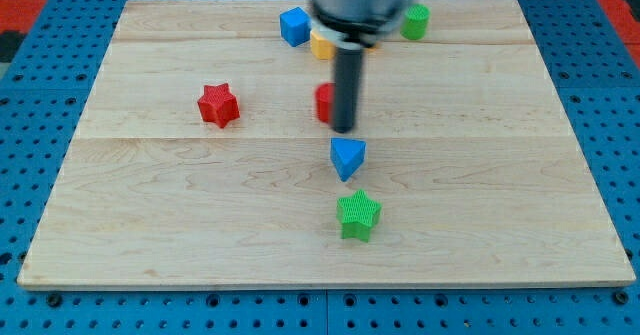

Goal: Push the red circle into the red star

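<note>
The red star (218,105) lies on the wooden board at the view's left of centre. The red circle (324,103) is near the board's middle, partly hidden behind my dark rod; about its left half shows. My tip (345,130) rests on the board right against the red circle's right side, a little lower in the view. The star is well to the view's left of the circle, at about the same height.
A blue triangle (347,158) lies just below my tip. A green star (358,215) lies below that. A blue cube (294,26), a yellow block (322,44) and a green block (416,21) sit near the view's top. The board's edge (320,284) borders blue pegboard.
</note>
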Controlling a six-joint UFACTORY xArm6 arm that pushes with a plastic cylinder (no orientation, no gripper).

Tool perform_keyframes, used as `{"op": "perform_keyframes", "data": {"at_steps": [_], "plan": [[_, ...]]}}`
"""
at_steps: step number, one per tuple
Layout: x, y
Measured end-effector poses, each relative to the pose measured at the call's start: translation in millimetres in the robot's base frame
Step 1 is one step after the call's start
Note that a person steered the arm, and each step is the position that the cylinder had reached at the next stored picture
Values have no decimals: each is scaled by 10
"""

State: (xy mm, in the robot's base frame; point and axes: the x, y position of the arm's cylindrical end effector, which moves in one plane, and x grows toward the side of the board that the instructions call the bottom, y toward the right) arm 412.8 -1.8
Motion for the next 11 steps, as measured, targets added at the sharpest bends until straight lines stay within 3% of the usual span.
{"op": "perform_keyframes", "data": {"at_steps": [2, 3, 4, 5, 6, 7, 10, 11], "plan": [[-313, 849], [-581, 117], [-581, -209], [-562, 84], [-607, 804], [-608, -56], [-381, -623], [-495, 543]]}}
